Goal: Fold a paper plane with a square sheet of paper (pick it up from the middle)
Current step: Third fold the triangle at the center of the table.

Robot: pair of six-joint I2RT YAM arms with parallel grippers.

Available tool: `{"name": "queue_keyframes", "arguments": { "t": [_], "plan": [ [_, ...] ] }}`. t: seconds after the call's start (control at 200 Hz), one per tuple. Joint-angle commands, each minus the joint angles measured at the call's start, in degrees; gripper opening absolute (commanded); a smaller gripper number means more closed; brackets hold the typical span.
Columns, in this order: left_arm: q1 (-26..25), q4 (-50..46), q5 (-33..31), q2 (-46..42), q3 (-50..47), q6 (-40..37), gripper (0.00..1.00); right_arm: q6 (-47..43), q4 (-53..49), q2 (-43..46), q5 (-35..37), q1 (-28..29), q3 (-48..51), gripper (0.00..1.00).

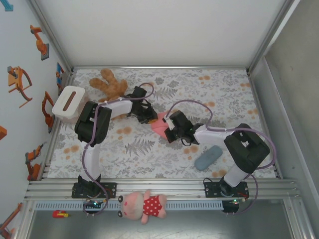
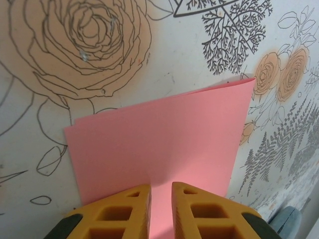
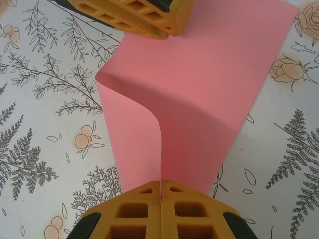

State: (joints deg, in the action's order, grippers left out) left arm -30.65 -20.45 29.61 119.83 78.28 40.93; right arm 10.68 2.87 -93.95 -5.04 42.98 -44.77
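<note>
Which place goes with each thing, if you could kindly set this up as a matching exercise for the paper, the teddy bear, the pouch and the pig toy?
Things:
1. square sheet of paper
2. brown teddy bear
3. grey-blue pouch
4. pink pig toy

Places:
A. on the metal frame in front of the table
B. far left part of the table
C. middle of the table
D. near right part of the table

Pairs: 1-C, 2-B, 3-D, 4-A

Right gripper (image 3: 160, 186) clamps paper (image 3: 199, 89); left gripper (image 2: 160, 191) seemingly slightly parted.
</note>
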Motion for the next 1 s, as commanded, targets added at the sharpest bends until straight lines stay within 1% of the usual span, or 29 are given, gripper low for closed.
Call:
{"name": "queue_keyframes", "arguments": {
  "t": [0.0,0.431,0.997],
  "plan": [
    [0.0,-3.5,0.6,2.2,1.3,-2.7,0.17,-0.7,-1.1,-1.2,0.7,-0.5,-1.7,0.0],
    [0.0,-3.6,1.5,2.5,1.6,-3.2,0.17,-0.8,-1.6,-2.8,-1.5,-0.7,-2.5,0.0],
    [0.0,-3.6,1.7,2.5,1.7,-3.4,0.18,-0.7,-2.2,-4.3,-1.6,-0.8,-2.9,0.0]
  ]
}}
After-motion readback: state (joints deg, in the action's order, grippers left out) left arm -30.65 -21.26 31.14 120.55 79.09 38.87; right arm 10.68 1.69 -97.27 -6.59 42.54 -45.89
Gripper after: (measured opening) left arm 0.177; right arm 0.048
